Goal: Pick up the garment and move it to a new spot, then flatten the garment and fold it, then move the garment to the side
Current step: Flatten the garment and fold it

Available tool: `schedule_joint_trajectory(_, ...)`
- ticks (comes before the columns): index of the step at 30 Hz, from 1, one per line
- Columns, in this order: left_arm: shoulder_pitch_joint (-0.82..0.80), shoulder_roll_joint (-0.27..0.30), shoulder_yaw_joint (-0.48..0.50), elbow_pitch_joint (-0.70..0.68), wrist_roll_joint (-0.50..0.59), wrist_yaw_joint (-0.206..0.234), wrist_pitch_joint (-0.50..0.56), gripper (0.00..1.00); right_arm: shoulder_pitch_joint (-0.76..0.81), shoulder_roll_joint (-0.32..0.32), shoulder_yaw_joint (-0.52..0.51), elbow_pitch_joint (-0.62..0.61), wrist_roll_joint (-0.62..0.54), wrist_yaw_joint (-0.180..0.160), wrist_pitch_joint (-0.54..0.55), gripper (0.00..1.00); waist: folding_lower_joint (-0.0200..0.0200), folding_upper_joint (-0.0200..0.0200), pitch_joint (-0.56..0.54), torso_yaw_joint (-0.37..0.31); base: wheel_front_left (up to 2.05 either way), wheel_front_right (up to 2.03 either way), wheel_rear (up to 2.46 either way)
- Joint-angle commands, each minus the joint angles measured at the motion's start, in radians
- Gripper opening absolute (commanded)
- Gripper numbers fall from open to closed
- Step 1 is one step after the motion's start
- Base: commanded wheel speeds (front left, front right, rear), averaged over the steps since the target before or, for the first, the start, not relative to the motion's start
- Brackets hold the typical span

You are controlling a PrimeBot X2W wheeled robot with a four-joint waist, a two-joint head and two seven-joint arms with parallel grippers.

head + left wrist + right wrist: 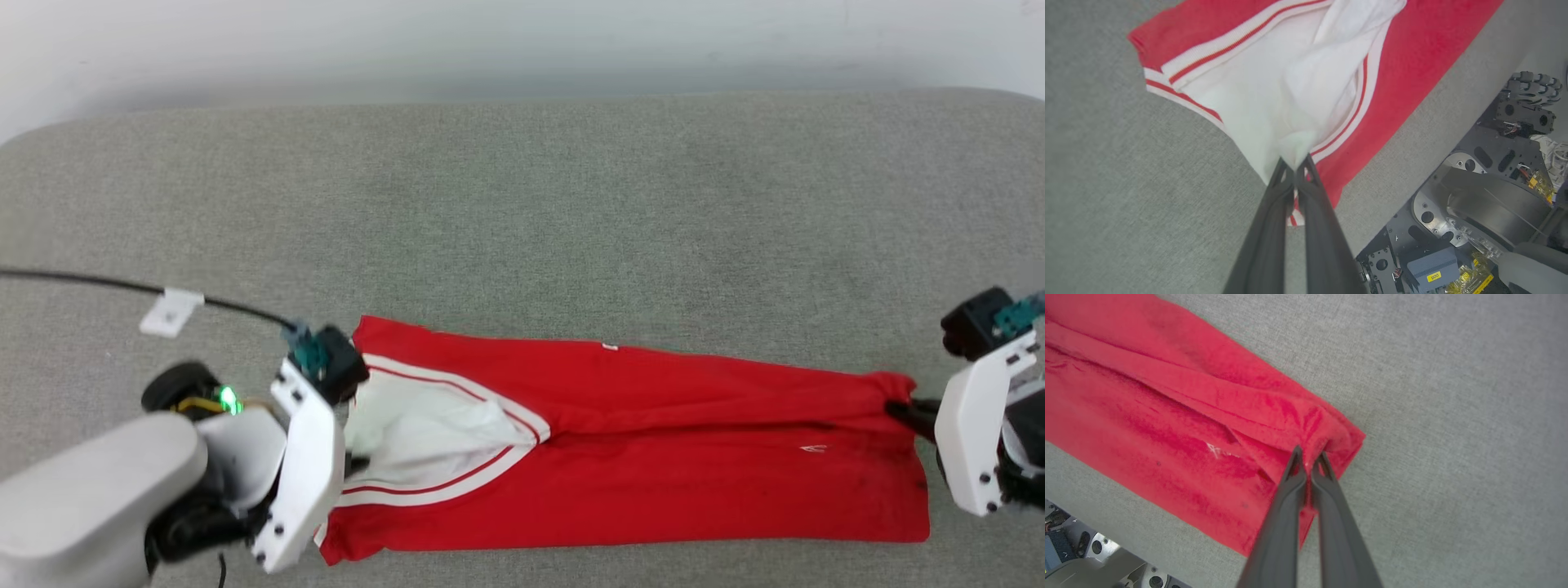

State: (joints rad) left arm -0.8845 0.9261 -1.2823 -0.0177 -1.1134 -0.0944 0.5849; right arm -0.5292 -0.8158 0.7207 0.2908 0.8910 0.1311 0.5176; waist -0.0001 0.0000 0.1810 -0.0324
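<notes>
Head view shows us our left gripper (353, 464) clenched on the white sleeve (424, 433) of the red jersey T-shirt with striped trim (653, 457), stretched lengthwise across the grey fabric surface (522, 204); our right gripper (896, 408) pinches its right-hand edge.

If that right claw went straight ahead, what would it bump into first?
The garment: the right gripper is shut on its bunched red corner. Beyond, probably the grey surface; depth unclear.
</notes>
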Motion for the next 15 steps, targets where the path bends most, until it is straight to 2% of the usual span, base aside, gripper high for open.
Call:
schedule_joint_trajectory(1,0.039,0.005,0.002,-0.004,-0.004,0.008,-0.007,0.0,0.023,-0.004,0.001,-0.003,0.006,-0.001,-0.016,0.0,0.0001,0.0,0.004,0.001,0.0,0.0,0.0)
schedule_joint_trajectory(8,0.155,-0.035,0.002,0.041,0.003,0.019,-0.024,0.0,0.066,0.026,0.027,0.035,-0.003,-0.001,-0.043,0.0,0.0001,0.0,0.028,-0.003,0.0,0.0,0.0)
schedule_joint_trajectory(9,0.163,-0.044,0.002,0.055,0.003,0.021,-0.032,0.08,0.068,0.033,0.032,0.046,-0.005,-0.001,-0.045,0.0,0.0001,0.0,0.03,-0.004,0.0,0.0,0.0)
schedule_joint_trajectory(11,0.172,-0.058,0.007,0.075,0.011,0.026,-0.059,1.0,0.066,0.045,0.034,0.071,-0.015,-0.001,-0.054,0.0,0.0001,0.0,0.029,-0.005,0.0,0.0,0.0)
schedule_joint_trajectory(12,0.174,-0.063,0.009,0.083,0.016,0.027,-0.074,1.0,0.064,0.051,0.036,0.08,-0.016,-0.001,-0.058,1.0,0.0001,0.0,0.024,-0.006,0.0,0.0,0.0)
schedule_joint_trajectory(15,0.182,-0.058,0.033,0.086,0.02,0.04,-0.133,1.0,0.052,0.053,0.013,0.091,-0.02,-0.001,-0.098,1.0,0.0001,0.0,0.002,-0.008,0.0,0.0,0.0)
